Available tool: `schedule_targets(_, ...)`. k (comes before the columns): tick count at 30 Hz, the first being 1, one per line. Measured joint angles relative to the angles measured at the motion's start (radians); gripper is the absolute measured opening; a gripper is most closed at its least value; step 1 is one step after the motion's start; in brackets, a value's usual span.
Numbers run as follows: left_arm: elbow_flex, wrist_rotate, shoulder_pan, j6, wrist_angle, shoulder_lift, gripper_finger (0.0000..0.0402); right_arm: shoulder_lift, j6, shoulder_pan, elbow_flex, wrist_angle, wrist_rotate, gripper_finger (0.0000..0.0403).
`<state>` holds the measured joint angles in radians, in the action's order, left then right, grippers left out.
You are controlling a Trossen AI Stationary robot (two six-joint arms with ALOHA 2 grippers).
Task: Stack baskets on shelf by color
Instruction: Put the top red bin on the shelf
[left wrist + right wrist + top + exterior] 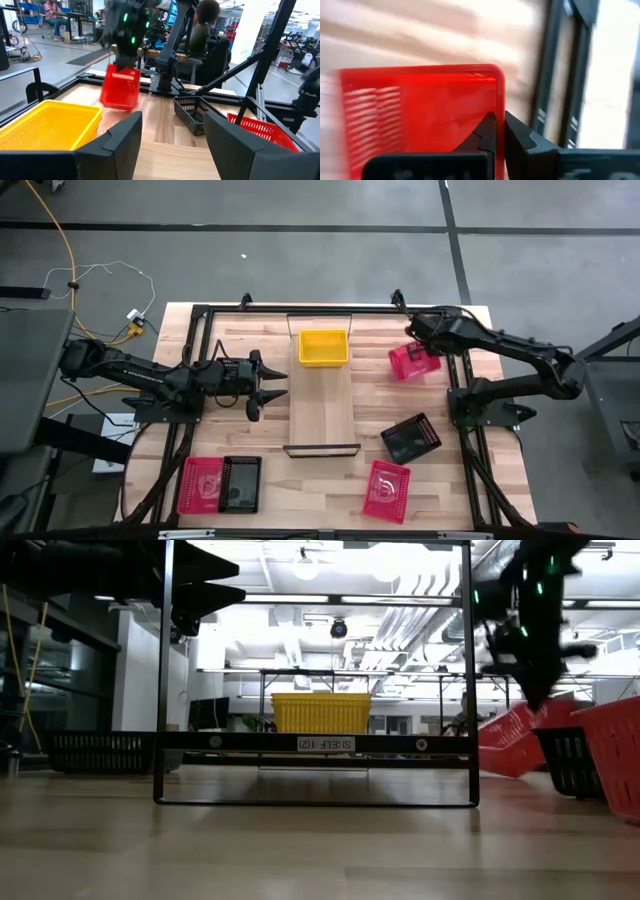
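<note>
Striped butcher-block surface fills the high view, ringed by grey floor and a dark metal frame. Down its middle lies the shelf, a long pale plank with dark bars at its ends. A yellow basket sits on the far end of the shelf.

To the right of the shelf, the right claw is pinching the rim of a red-pink basket, which hangs tilted with one corner low in the low view; in the right wrist view the fingers are pressed onto its wall. The left claw hovers just left of the shelf, fingers spread, holding nothing.

On the near left of the surface, a second red-pink basket and a black basket lie touching side by side. Right of the shelf's near end lie another black basket and, nearer still, a third red-pink basket.
</note>
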<state>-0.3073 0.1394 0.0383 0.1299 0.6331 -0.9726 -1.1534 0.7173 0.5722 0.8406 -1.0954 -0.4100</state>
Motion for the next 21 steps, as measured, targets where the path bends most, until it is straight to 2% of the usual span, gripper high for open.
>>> schedule_targets(5,0.000,0.000,0.000,-0.001,0.000,0.000,0.0202,0.049,0.049,-0.156,0.159,-0.001,0.034,0.0002)
schedule_targets(9,0.000,0.000,0.000,0.000,0.000,0.000,0.0202,0.045,0.146,-0.320,0.213,0.000,0.072,0.0002)
schedule_targets(16,0.000,0.001,0.000,0.002,0.002,0.000,0.0202,-0.004,0.387,-0.621,0.160,0.154,0.064,0.0001)
schedule_targets(21,0.000,0.002,0.000,0.016,0.007,0.000,0.0202,-0.063,0.480,-0.727,0.087,0.379,0.013,0.0001)
